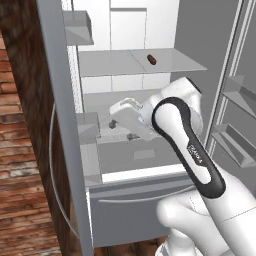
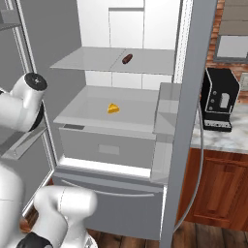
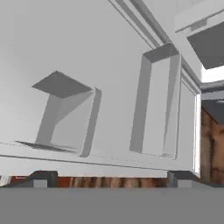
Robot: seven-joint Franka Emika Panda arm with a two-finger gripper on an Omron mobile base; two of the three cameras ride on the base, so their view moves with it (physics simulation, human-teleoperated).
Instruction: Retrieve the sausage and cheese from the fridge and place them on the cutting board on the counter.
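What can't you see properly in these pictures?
- Cheese: plain in the right base view; in the left base view the arm covers its spot.
- Cutting board: the open fridge door blocks most of the counter.
- Gripper: partly behind the arm, fingers hard to make out.

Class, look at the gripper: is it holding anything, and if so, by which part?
Nothing is held: the gripper is open and empty, with the sausage and cheese lying on fridge shelves.

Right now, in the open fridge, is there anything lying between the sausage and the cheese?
No loose item. In the right base view the sausage rests on the upper shelf and the cheese on the lower shelf; between them is the upper shelf and bare back wall.
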